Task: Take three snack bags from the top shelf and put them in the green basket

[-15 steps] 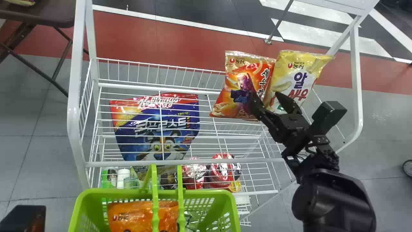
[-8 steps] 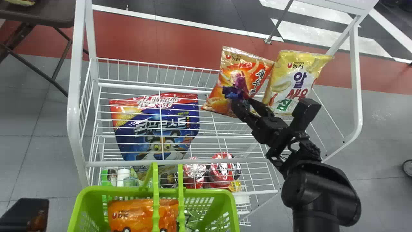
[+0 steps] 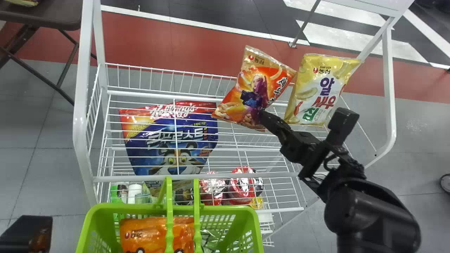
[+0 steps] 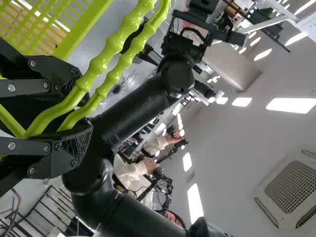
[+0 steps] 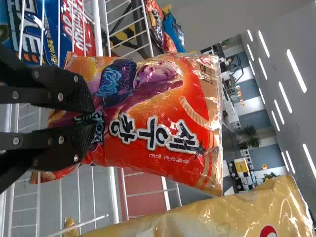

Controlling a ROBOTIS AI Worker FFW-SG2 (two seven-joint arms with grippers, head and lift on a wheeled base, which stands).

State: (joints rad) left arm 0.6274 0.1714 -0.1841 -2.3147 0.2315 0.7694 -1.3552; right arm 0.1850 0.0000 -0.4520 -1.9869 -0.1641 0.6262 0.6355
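Over the white wire rack's top shelf (image 3: 207, 95), the right gripper (image 3: 262, 114) has its fingers pinching a fold in the printed front of an orange-red snack bag (image 3: 265, 79). This bag is tilted, with its upper end over the far rail; whether its lower edge touches the wires, I cannot tell. A yellow-and-white snack bag (image 3: 316, 93) sits just beside it, on its right. Seen through the wires below is a blue-and-red cereal pouch with a cartoon tiger (image 3: 175, 140), and nearer the green basket (image 3: 84, 230) are red tubs with shiny tops (image 3: 242, 186). Inside the basket lies an orange snack bag (image 3: 158, 233), next to a silvery green package (image 3: 210, 239). At the basket's green handles (image 4: 118, 42), the left gripper (image 4: 85, 106) has both handles clasped between its fingers.
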